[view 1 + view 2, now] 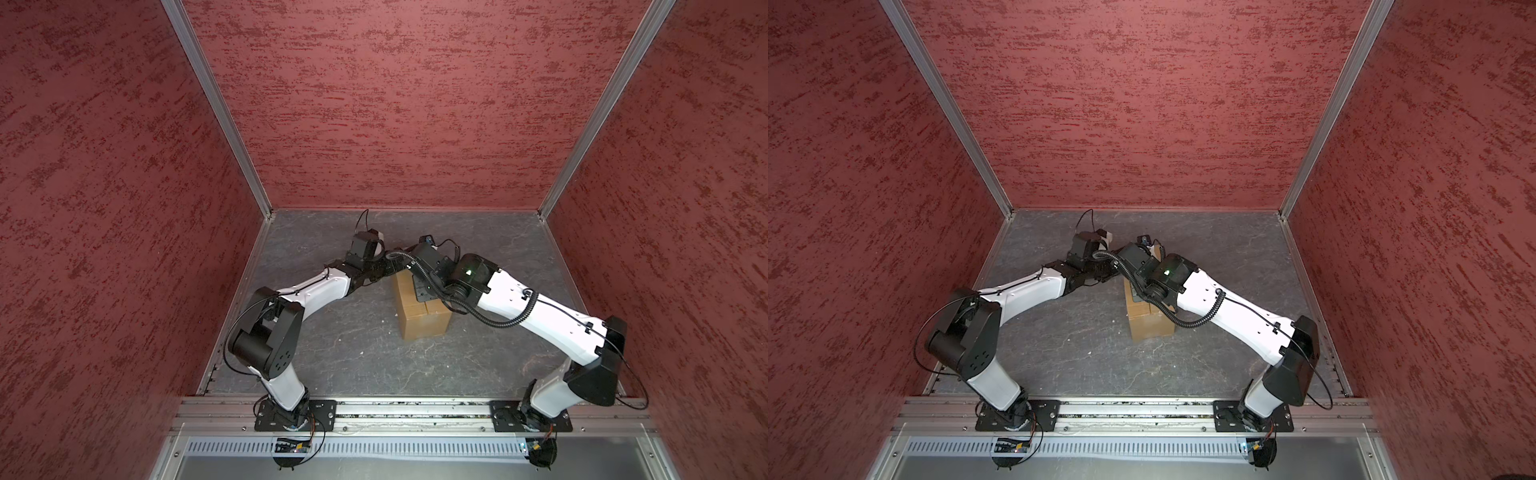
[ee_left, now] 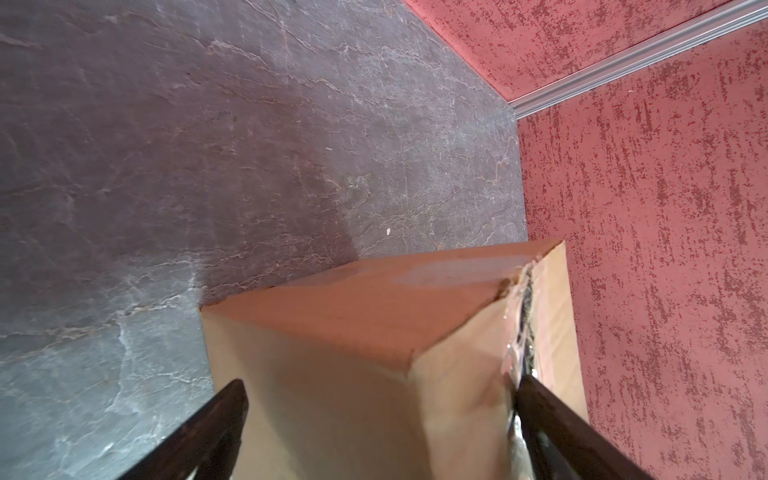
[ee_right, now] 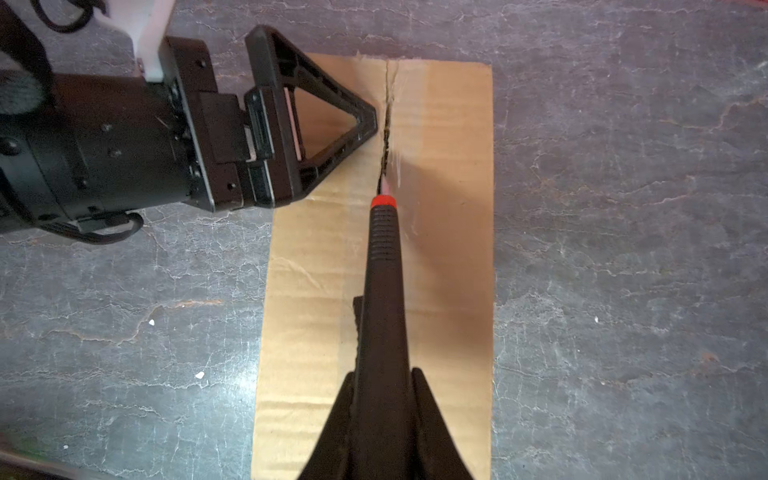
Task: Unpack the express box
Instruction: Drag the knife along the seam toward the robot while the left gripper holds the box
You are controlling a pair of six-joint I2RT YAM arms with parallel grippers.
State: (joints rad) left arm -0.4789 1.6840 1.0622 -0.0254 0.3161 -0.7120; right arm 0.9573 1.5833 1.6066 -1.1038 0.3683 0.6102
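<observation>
The express box [image 1: 424,320] [image 1: 1151,326], a plain brown carton, stands mid-table under both wrists. My right gripper [image 3: 384,374] is shut on a black utility knife [image 3: 382,266] with a red collar. The knife's blade tip sits in the box's centre seam [image 3: 388,120], which is split from there to the far edge. My left gripper [image 2: 382,384] is open and straddles the box's [image 2: 332,332] upper long edge. One finger [image 3: 365,118] rests on the top [image 3: 449,249] at the seam, and the other lies beside the side wall. In both top views the arms hide the jaws.
Red textured walls [image 1: 374,104] close the cell on three sides, with aluminium posts [image 1: 216,108] at the back corners. The grey slate-look tabletop [image 1: 332,353] carries a few white crumbs. An aluminium rail [image 1: 415,411] holding both arm bases runs along the front.
</observation>
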